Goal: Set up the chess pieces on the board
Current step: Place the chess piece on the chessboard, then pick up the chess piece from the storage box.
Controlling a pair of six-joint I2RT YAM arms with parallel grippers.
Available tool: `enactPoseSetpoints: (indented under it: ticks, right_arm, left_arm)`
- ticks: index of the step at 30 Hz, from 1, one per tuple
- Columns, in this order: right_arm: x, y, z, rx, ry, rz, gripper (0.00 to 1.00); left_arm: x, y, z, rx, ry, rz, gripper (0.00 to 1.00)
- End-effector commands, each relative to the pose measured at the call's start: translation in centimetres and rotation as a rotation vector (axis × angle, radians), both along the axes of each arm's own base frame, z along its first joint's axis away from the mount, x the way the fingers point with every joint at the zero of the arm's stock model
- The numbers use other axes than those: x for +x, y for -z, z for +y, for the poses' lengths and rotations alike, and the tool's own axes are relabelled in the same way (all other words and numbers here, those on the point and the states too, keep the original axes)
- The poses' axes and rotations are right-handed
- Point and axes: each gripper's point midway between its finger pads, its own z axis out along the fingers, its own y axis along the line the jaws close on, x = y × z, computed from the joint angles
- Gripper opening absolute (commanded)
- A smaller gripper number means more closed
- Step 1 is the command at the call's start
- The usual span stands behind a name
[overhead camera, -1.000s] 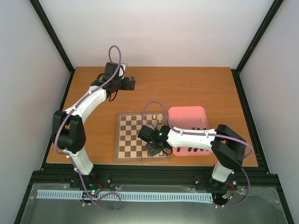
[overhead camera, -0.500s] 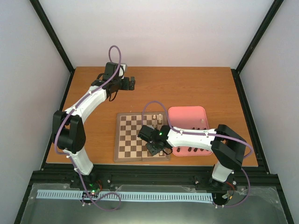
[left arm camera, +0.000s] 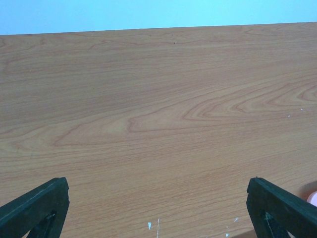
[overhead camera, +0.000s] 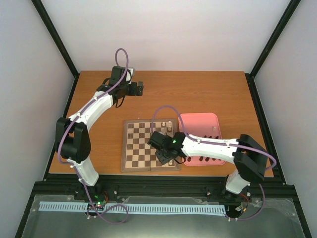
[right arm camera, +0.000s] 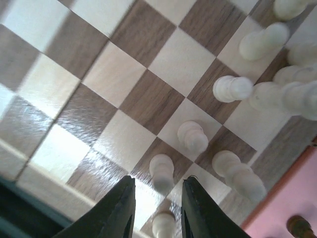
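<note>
The board (overhead camera: 136, 148) lies on the table's near middle. My right gripper (overhead camera: 166, 157) hovers over its near right corner. In the right wrist view, that gripper (right arm camera: 157, 186) stands open with a cream pawn (right arm camera: 162, 171) upright on a dark square between its fingers, a gap showing on each side. More cream chess pieces (right arm camera: 193, 136) stand on neighbouring squares, among them one (right arm camera: 232, 88) further up and one (right arm camera: 163, 225) at the board's edge. My left gripper (overhead camera: 140, 89) is open over bare table at the far left, its fingers (left arm camera: 34, 206) wide apart with nothing between them.
A pink tray (overhead camera: 198, 121) sits against the board's right side with several dark pieces (overhead camera: 203, 159) lying in its near end. Its edge (right arm camera: 287, 188) shows right beside the right gripper. Cream pieces (overhead camera: 167, 126) stand on the board's far right.
My right gripper's jaws have parted, letting go of the cream pawn, which now stands free on its square. The right arm's elbow shifted to the right. The left arm has not moved.
</note>
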Motion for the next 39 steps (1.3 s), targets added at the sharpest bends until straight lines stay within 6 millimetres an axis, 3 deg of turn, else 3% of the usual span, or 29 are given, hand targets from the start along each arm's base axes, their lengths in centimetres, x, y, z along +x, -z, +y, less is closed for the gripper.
enactPoseSetpoints:
  ticks: [1, 6, 12, 16, 19, 23, 27, 29, 31, 33, 39]
  right_arm:
    - [0.2, -5.5, 1.0, 0.126, -0.019, -0.068, 0.3]
    - [1.6, -9.2, -0.5, 0.15, 0.036, -0.186, 0.4]
    - [8.1, -9.8, -8.7, 0.021, 0.314, -0.317, 0.48]
    - [12.3, -9.1, -15.4, -0.001, 0.515, -0.357, 0.49]
    - [14.3, -7.6, -19.9, -0.032, 0.642, -0.346, 0.49]
    - [15.7, -3.9, -23.6, -0.044, 0.737, -0.263, 0.48]
    - [16.5, -0.6, -26.1, -0.078, 0.796, -0.207, 0.46]
    - [16.8, 0.3, -25.9, -0.056, 0.79, -0.187, 0.45]
    - [17.1, 0.7, -25.4, -0.032, 0.78, -0.173, 0.45]
    - [17.4, 1.0, -26.5, -0.052, 0.813, -0.173, 0.45]
    - [18.2, 2.0, -26.6, -0.04, 0.824, -0.144, 0.44]
  left_arm:
    - [0.7, -2.0, 0.1, -0.019, -0.009, -0.037, 1.0]
    - [0.7, -2.0, 0.0, -0.022, -0.005, -0.037, 1.0]
    - [0.7, -2.0, -0.1, -0.028, 0.001, -0.037, 1.0]
    - [0.6, -2.1, -0.2, -0.033, 0.005, -0.038, 1.0]
    - [0.7, -2.0, -0.4, -0.038, 0.01, -0.036, 1.0]
    - [0.8, -1.7, -0.5, -0.038, 0.013, -0.029, 1.0]
    - [1.0, -1.4, -0.6, -0.037, 0.014, -0.024, 1.0]
    - [1.1, -1.3, -0.6, -0.038, 0.015, -0.022, 1.0]
    - [1.1, -1.2, -0.6, -0.034, 0.014, -0.018, 1.0]
    - [1.1, -1.2, -0.5, -0.034, 0.014, -0.019, 1.0]
    - [1.0, -1.4, -0.5, -0.036, 0.013, -0.021, 1.0]
